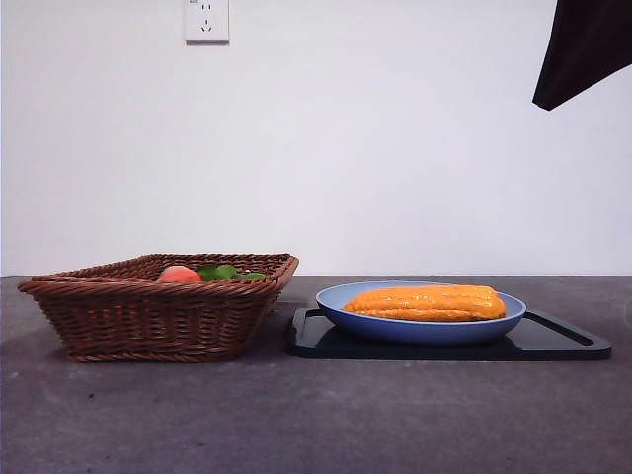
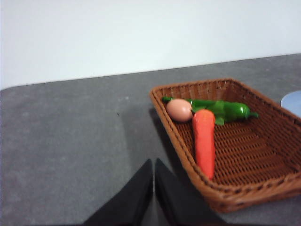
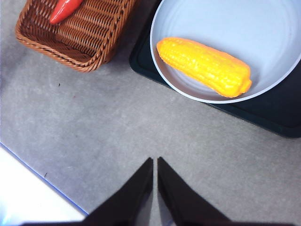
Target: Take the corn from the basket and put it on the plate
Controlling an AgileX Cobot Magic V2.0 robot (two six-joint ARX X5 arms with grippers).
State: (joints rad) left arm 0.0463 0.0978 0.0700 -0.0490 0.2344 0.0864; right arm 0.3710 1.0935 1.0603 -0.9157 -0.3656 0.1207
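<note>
corn (image 1: 427, 302) on plate (image 1: 415, 330) | basket (image 1: 158, 316) contents half-hidden — both grippers pressed together

Corn (image 1: 427, 302) on plate (image 1: 365, 321), basket (image 1: 158, 316) left.

I find nothing to read in any view: no text, label, brand, number or sign on the corn (image 3: 204, 66), the plate (image 3: 188, 19), the basket (image 2: 263, 193) or the black tray (image 1: 563, 346) ahead of my grippers.
</note>
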